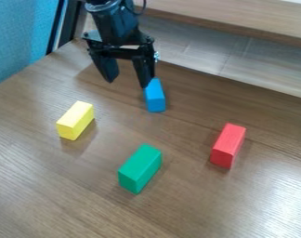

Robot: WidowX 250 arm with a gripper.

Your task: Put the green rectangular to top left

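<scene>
The black gripper point(127, 84) hangs over the upper left part of the table, its two fingers spread apart with nothing between them. A green rectangular block point(140, 168) lies on the wooden table below the middle of the view, well below the gripper and apart from it.
A blue block point(155, 95) lies just beside and behind the gripper's right finger. A yellow block point(75, 120) is on the left, and a red block point(228, 145) on the right. The table point(54, 200) ends at a diagonal back edge, and a blue panel point(19, 37) stands at upper left.
</scene>
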